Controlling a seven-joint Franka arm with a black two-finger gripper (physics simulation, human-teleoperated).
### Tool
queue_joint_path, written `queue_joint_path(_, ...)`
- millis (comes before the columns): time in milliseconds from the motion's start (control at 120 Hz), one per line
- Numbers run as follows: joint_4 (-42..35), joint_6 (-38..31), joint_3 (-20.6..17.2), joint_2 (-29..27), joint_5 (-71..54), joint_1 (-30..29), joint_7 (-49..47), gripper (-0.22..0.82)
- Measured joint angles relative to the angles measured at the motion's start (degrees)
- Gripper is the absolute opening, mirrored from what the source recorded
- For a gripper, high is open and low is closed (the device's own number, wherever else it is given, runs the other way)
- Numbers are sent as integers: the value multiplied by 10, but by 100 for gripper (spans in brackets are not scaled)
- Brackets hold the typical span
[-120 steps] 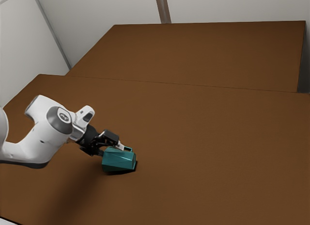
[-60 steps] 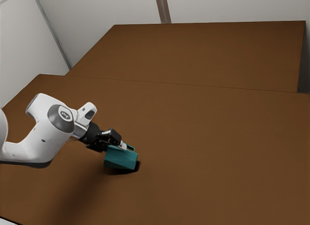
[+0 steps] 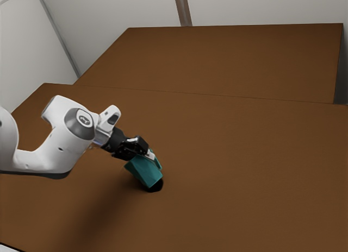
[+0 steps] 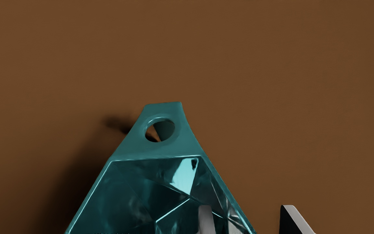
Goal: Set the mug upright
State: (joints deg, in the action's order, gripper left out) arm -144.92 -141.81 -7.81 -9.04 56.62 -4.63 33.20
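Observation:
In the exterior view, my gripper (image 3: 150, 154) is at the upper end of the teal mug (image 3: 144, 171), which hangs tilted with its lower end near the dark shadow on the table. In the wrist view the faceted mug (image 4: 161, 149) shows its open mouth and its handle with a round hole. My gripper (image 4: 247, 219) straddles the mug's wall, one finger inside the mouth and the other outside, shut on the wall. The lower part of the grip is cut off by the edge of that view.
The brown tabletop (image 3: 244, 170) extends around the mug. A second brown surface (image 3: 228, 59) lies behind it, against pale walls. The arm comes in from the exterior view's left.
My hand has moved toward the exterior view's right and up, carrying the mug along. The mug has turned from lying nearly level to a steeper tilt.

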Motion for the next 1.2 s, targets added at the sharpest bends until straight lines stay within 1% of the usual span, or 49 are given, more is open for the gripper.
queue_joint_path(300, 0, -3, -13, 0, 30, 8, 0, 7)
queue_joint_path(467, 3, -5, -21, 0, 44, 12, 0, -2)
queue_joint_path(758, 13, -13, -26, 6, 57, 25, -1, -14)
queue_joint_path(950, 28, -17, -26, 22, 59, 26, -6, -17)
queue_joint_path(1200, 36, -16, -26, 20, 57, 26, -7, -18)
